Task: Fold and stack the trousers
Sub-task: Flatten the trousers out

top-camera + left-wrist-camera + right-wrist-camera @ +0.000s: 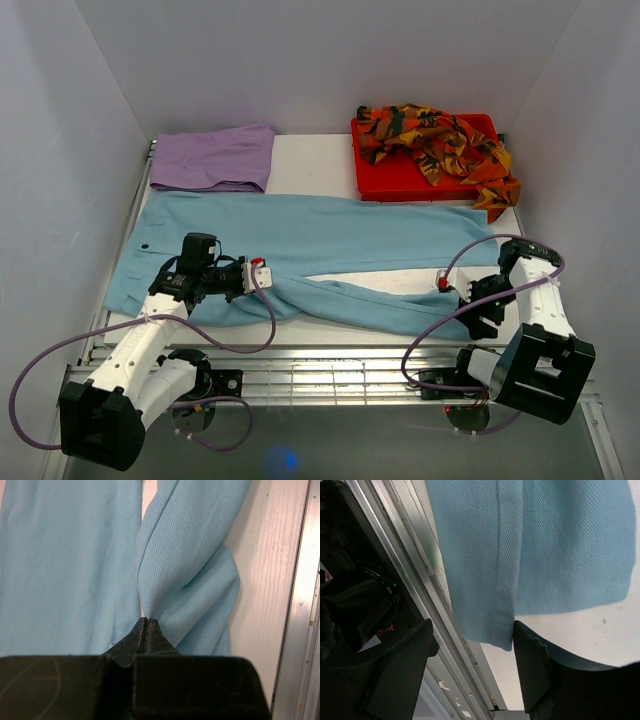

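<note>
The light blue trousers [300, 235] lie spread across the white table, one leg running along the back and the other twisted along the front. My left gripper [262, 272] is shut on the twisted front leg [190, 570], and the cloth gathers into its closed tips [146, 621]. My right gripper [455, 290] stands open at the front leg's end, with the hem corner [500, 630] hanging loose between its fingers [532, 650]. A folded lilac pair [213, 157] rests at the back left. The orange-red-black patterned pair [440, 140] is heaped on a red tray [385, 182].
A slatted aluminium rail [330, 370] runs along the table's near edge, close under the right gripper [415, 570]. White walls close in the left, back and right sides. Purple cables loop from both arms over the rail.
</note>
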### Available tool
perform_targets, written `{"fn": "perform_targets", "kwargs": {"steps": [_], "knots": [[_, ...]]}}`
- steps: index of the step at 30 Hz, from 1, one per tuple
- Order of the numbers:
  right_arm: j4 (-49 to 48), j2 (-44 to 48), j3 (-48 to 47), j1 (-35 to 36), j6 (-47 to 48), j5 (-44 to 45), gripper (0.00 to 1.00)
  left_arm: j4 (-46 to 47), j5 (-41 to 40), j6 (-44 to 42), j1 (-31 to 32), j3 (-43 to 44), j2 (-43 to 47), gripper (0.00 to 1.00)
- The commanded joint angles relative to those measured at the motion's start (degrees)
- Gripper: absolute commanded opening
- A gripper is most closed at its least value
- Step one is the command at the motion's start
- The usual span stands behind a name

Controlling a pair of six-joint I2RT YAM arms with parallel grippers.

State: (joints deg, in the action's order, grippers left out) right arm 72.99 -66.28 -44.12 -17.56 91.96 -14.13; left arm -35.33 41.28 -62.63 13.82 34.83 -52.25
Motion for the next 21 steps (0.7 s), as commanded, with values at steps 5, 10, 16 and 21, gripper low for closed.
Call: {"fn": "perform_targets", "kwargs": {"steps": [5,10,16,21], "knots": [[-9.0,-2.71,4.56,-0.1,-0.9,-3.18,0.74,1.05,-0.32,-1.0,-0.29,-0.11,0.04,0.0],[-11.38,-7.28,4.57,-0.19,-2.14,-3.1,0.76,1.06,-1.28,-0.91,-0.29,0.5,-0.57,0.0],[-12.78,-7.9,6.67,-0.1,-2.05,-0.55,0.36,2.02,-1.9,0.23,-0.29,0.59,-0.92,0.0],[-10.42,-5.89,3.61,-0.19,-3.19,-1.86,0.08,3.86,-4.1,3.3,-0.29,1.82,-1.19,0.0]]}}
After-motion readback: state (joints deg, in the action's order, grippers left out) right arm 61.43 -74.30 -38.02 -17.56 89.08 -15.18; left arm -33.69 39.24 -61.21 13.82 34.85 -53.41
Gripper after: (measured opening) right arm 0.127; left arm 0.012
